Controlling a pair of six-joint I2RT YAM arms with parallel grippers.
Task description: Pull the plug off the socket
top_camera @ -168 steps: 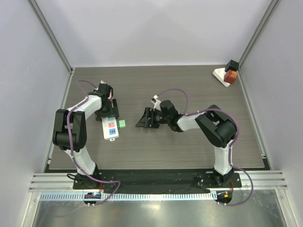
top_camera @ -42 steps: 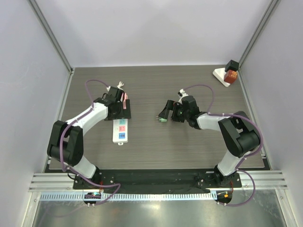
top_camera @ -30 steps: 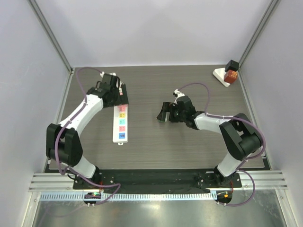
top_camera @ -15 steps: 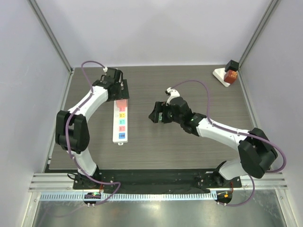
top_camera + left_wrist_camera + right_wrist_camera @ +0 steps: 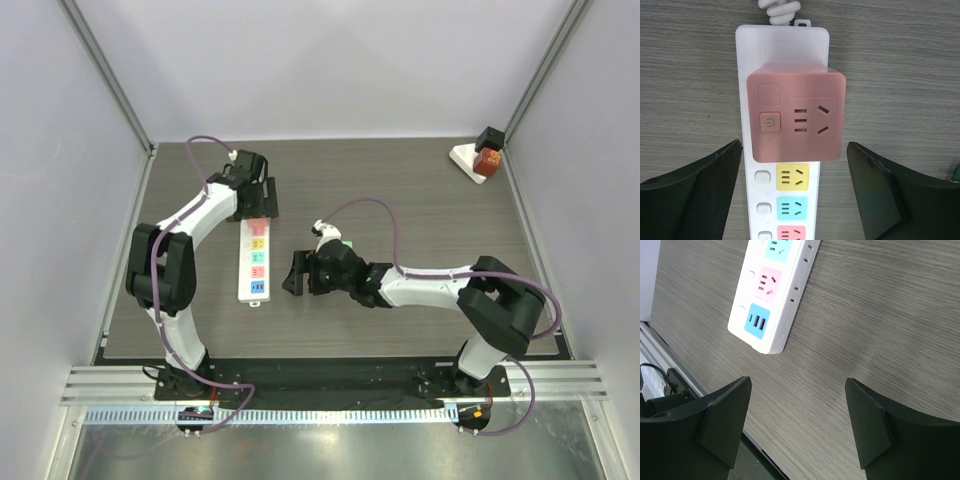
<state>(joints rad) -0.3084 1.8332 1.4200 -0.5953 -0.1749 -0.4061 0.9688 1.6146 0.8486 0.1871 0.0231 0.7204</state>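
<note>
A: Where do we find the plug?

B: It is the pink adapter on the power strip. We see a small green piece (image 5: 345,243) lying on the counter (image 5: 430,200). It is to the right of the power strip (image 5: 252,278), well apart from it and close beside the right arm. It is too small for us to make out any prongs.

A: And the strip itself?

B: We see it lying lengthwise, white, with its coiled cord (image 5: 780,7) at the far end. A pink adapter (image 5: 796,116) sits on the outlet nearest the cord. Below it we count a yellow outlet (image 5: 792,176) and a cyan outlet (image 5: 791,207), both uncovered. The right wrist view gives us the near end, with a pink outlet (image 5: 767,282) and a blue USB panel (image 5: 756,322).

A: What do we say of the left end effector (image 5: 794,145)?

B: We find it spread wide over the strip's far end, one finger on each side of the pink adapter, clasping nothing. The finger on the view's right (image 5: 880,200) stands clear of the adapter. Whether the other one touches the strip's edge we cannot tell.

A: And the right end effector (image 5: 797,382)?

B: We see it low over the counter near the strip's near end, fingers parted, with only bare wood grain between them.

A: Anything else?

B: We note a red and black object (image 5: 484,155) on a white base in the far right corner.
</note>
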